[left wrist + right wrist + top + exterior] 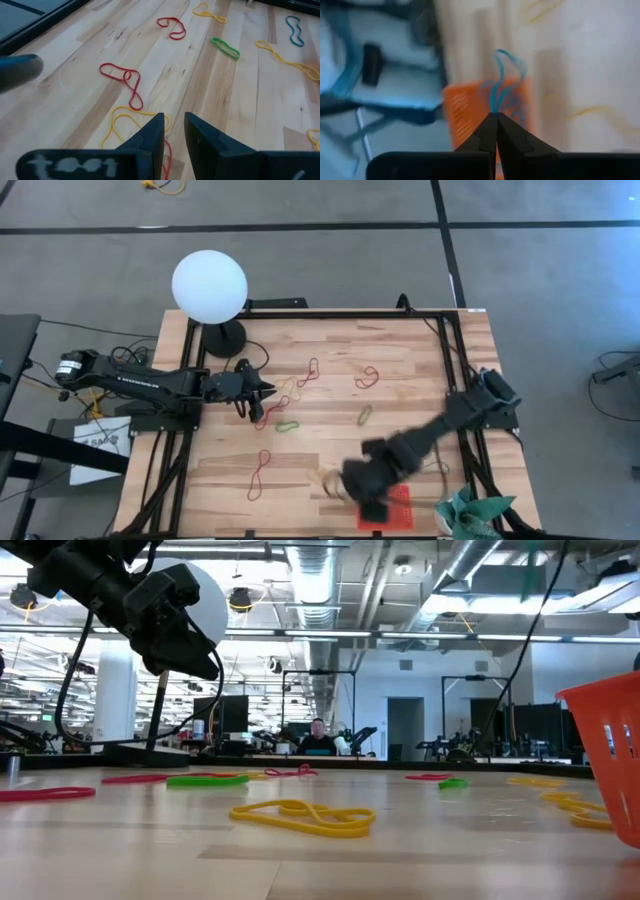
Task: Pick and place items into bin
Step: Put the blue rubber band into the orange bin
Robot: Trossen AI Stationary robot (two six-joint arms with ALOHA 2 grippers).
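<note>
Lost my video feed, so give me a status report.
Right gripper shut on teal band, near bin. Left gripper slightly parted, empty, above red and yellow bands. Nothing blocking.

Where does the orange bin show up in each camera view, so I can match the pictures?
High view: the bin sits at the table's near edge, partly under the right gripper.
Low view: only its corner, at the right edge.
Left wrist view: not in it.
Right wrist view: centre, blurred, beyond the shut jaws holding a teal band.
Shared landmark: the wooden table.
</note>
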